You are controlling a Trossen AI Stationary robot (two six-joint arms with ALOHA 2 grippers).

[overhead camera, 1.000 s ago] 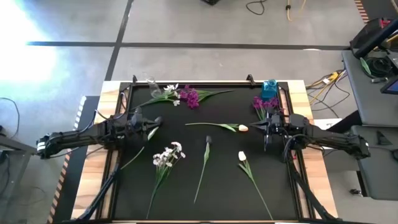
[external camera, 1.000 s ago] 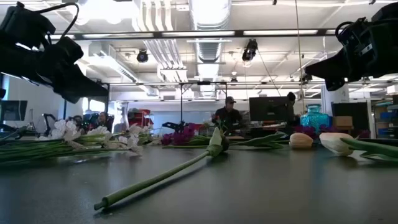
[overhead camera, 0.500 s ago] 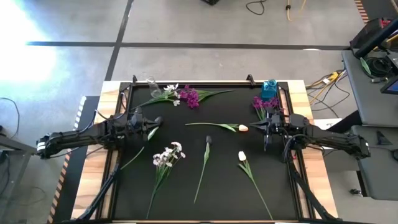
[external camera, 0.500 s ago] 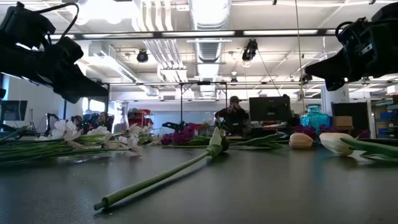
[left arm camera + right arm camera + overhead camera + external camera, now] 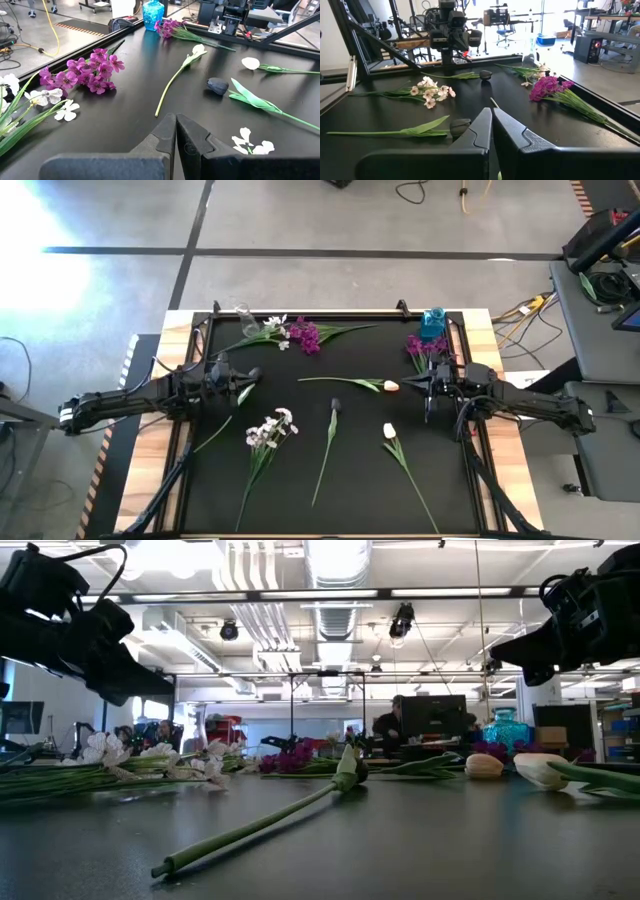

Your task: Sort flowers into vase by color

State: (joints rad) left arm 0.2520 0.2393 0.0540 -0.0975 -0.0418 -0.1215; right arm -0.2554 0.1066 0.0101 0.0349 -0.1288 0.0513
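Observation:
Flowers lie flat on the black mat (image 5: 330, 470). There is a white spray (image 5: 272, 330) and a magenta spray (image 5: 308, 335) at the far left, and a magenta spray (image 5: 420, 345) beside the blue vase (image 5: 433, 323). A peach tulip (image 5: 388, 385), a dark tulip (image 5: 335, 404), a cream tulip (image 5: 389, 430) and a white spray (image 5: 270, 428) lie mid-mat. A clear vase (image 5: 243, 313) stands at the far left. My left gripper (image 5: 252, 374) hangs shut above the mat's left side. My right gripper (image 5: 410, 384) hangs shut just right of the peach bud, above it.
A black frame (image 5: 200, 330) rims the mat, with wooden table edges (image 5: 150, 470) outside it. Another dark bud (image 5: 485, 75) lies below the left arm. Beyond the far edge, the low view shows a room with desks and a person (image 5: 392, 725).

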